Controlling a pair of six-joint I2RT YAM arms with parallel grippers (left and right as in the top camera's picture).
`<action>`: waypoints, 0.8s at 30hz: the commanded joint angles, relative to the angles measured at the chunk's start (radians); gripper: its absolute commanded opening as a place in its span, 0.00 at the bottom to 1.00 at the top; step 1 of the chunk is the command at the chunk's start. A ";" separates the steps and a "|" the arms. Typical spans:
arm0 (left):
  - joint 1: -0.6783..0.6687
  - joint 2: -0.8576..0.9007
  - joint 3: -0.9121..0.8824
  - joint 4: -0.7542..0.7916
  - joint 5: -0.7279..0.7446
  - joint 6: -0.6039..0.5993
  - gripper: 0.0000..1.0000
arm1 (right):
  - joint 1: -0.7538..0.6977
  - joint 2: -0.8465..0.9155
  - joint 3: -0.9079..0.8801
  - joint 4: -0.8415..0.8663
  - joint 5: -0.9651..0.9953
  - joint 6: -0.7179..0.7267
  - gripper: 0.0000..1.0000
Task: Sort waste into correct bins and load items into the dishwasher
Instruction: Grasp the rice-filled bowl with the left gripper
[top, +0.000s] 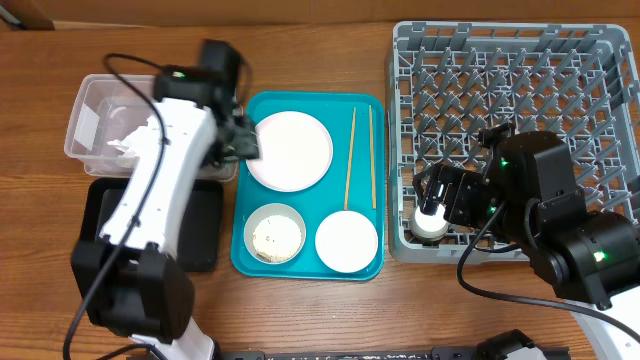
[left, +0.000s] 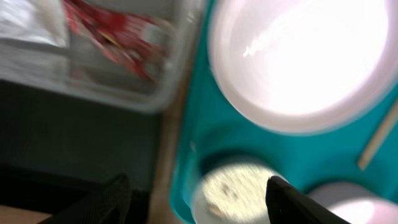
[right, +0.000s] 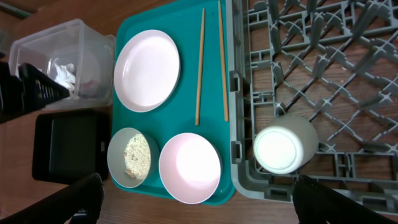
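Observation:
The pink plate (top: 289, 149), two chopsticks (top: 350, 155), the grey bowl holding rice (top: 274, 233) and the pink bowl (top: 346, 241) sit on the teal tray (top: 305, 268). The white cup (top: 432, 226) stands upside down in the near left corner of the grey dishwasher rack (top: 510, 60). The clear tub (top: 82, 108) holds the napkin (right: 62, 73) and the red wrapper (left: 118, 34). My left gripper (left: 199, 196) is open and empty above the tray's left edge, between the tub and the plate. My right gripper (right: 196, 190) is open and empty well above the cup (right: 280, 149).
The black tray (top: 200, 235) lies in front of the clear tub, partly under my left arm. The rack fills the right side of the wooden table. My right arm hangs over the rack's near edge.

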 joint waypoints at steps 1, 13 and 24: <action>-0.134 -0.045 -0.026 -0.039 0.013 -0.101 0.72 | 0.004 -0.002 0.011 0.005 -0.005 -0.008 0.98; -0.311 -0.045 -0.418 0.308 0.075 -0.346 0.62 | 0.004 -0.002 0.011 0.002 -0.005 -0.007 0.99; -0.311 -0.045 -0.544 0.426 0.113 -0.332 0.04 | 0.004 -0.002 0.011 0.001 -0.006 -0.007 0.99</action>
